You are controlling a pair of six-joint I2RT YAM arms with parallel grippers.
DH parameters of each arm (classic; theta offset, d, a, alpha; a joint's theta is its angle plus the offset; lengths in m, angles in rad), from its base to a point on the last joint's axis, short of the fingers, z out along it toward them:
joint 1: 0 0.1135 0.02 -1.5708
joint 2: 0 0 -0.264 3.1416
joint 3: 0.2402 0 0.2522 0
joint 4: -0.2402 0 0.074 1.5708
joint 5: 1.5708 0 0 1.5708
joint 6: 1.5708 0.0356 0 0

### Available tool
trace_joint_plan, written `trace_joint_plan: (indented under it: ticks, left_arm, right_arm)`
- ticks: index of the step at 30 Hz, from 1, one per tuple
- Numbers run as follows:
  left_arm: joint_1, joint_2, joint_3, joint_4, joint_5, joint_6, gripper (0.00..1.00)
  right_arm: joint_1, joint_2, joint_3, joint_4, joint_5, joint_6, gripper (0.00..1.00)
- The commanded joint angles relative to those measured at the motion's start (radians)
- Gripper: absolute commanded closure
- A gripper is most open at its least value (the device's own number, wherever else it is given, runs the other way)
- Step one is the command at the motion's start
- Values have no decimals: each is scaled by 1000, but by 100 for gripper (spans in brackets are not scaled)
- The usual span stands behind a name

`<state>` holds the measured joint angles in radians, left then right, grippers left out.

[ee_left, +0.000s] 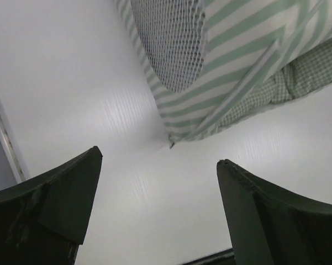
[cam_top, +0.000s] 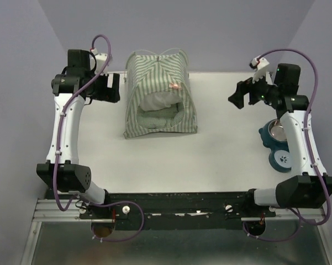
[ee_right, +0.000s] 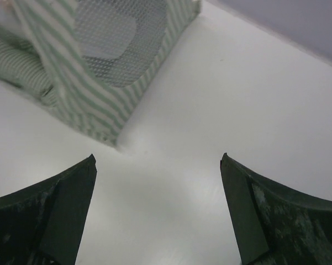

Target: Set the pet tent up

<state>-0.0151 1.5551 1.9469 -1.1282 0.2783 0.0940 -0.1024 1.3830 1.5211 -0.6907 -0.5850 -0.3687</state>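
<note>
Gripper on the left [ee_left: 159, 157]: spread fully, holding nothing, hanging high over the table [cam_top: 171, 160], aimed at the near-left bottom corner of the pet tent [cam_top: 160, 94]. Gripper on the right [ee_right: 157, 157]: equally wide, equally empty, well off the tent's right side, facing its mesh window [ee_right: 107, 41].

Tent itself: upright and arched at the back middle of the table, between both arms, checked cushion [cam_top: 157, 117] showing in the doorway, pink tag [cam_top: 175, 86] just above it. Judged close to finished.

Possible trouble from here:
- Sideways sweep of the left fingers into the striped wall; likely to shove so light a shelter across the smooth top or fold the wall in.
- Fingertip catching in mesh, then dragging the whole thing on the way out.
- Loosely seated poles [cam_top: 154, 52] springing free under any bump.
- Right arm swinging close past the blue bowl stand [cam_top: 276, 138]; could knock it.

Hard to make out: pole ends and their seating, unseen anywhere. Rear of the tent hidden. Bowl stand half covered by the right arm. Cushion's full extent inside, impossible to tell.
</note>
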Motion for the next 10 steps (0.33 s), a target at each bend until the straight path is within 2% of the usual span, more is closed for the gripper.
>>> trace_joint_plan:
  ticks: [1, 5, 10]
  left_arm:
    - [6, -90, -236, -47, -48, -39, 1]
    - [6, -167, -361, 25, -21, -40, 1]
    - [6, -205, -381, 83, -14, -25, 1]
  right_arm:
    - [102, -137, -220, 132, -33, 227, 0]
    - [132, -283, -419, 168, 28, 278, 0]
    - [129, -436, -538, 161, 152, 252, 0]
